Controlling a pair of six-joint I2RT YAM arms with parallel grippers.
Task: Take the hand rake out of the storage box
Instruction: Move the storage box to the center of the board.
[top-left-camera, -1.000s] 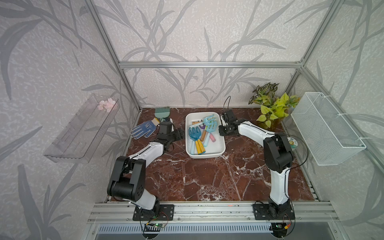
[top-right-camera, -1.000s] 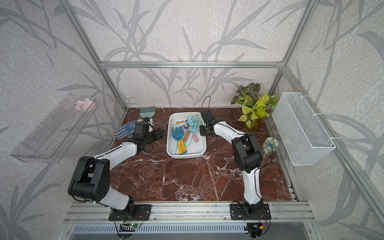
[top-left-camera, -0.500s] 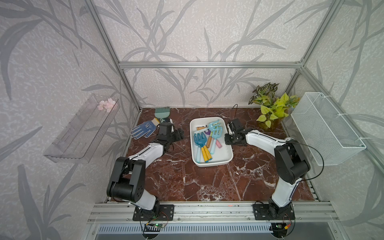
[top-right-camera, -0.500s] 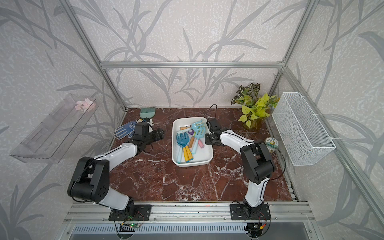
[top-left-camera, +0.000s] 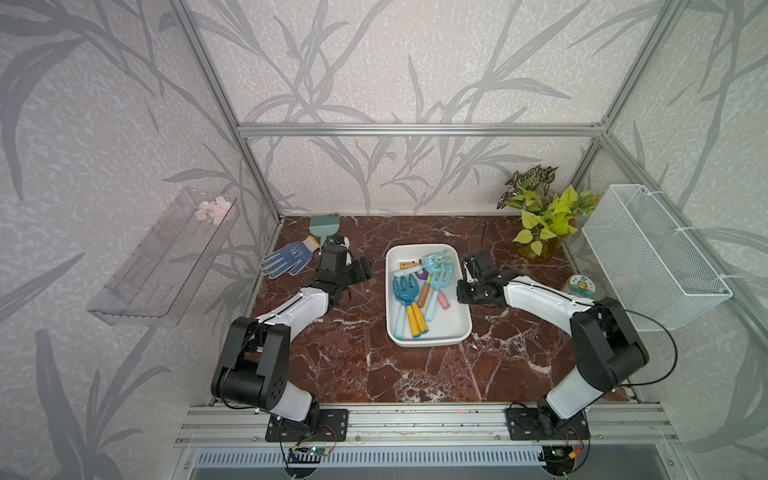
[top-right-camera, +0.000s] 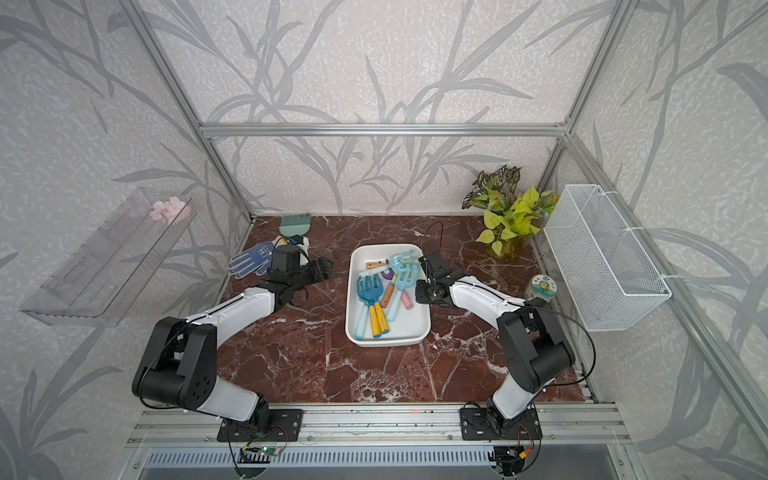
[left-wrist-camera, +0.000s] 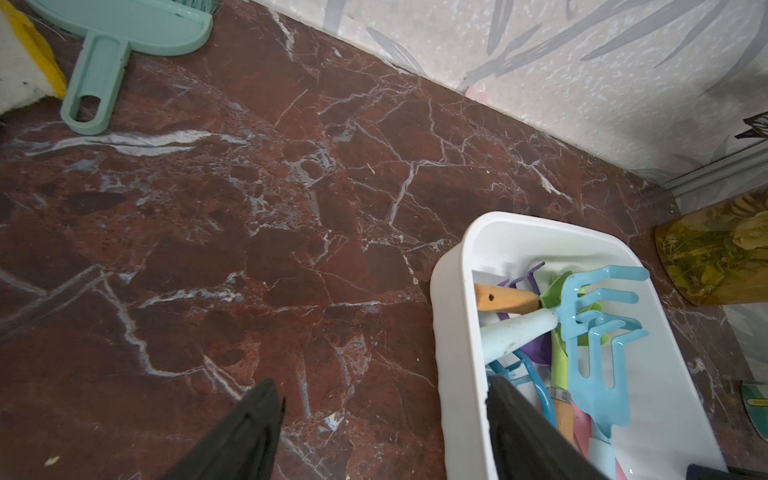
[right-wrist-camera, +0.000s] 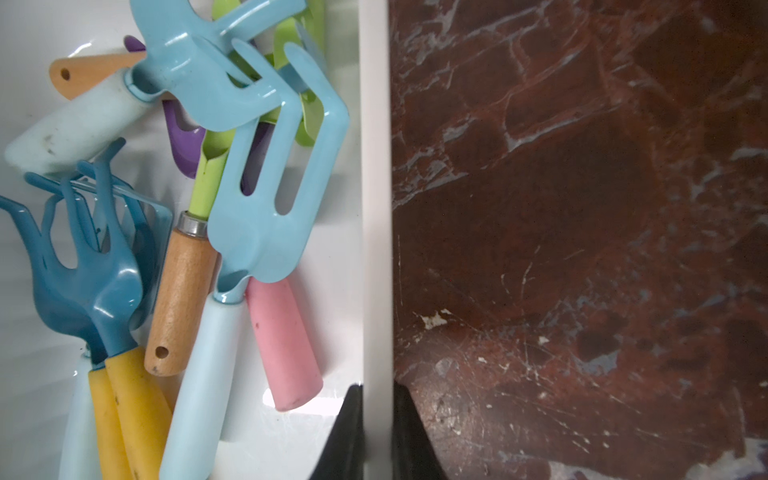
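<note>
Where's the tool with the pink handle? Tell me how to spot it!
Find the white storage box in the middle of the red marble table. Inside, on the side where the right gripper pinches the rim, lies the pink-handled tool. Its handle is the only pink one; its neighbours' are pale blue, yellow or wooden.

I worked in a robotics test cell dressed up as a garden corner. An aluminium frame (top-left-camera: 415, 129) boxed me in, its panels covered in grey leaf-print wallpaper (top-left-camera: 374, 62). My left arm (top-left-camera: 299, 307) and right arm (top-left-camera: 540, 297) were bolted to a slotted rail (top-left-camera: 415, 422), with bare wiring, at the front of a red marble desk (top-left-camera: 353, 365). The props were gardening ones: a potted plant (top-left-camera: 540, 212), a glove (top-left-camera: 286, 259), and a storage box (top-left-camera: 432, 340) of hand rakes (top-left-camera: 405, 291).
</note>
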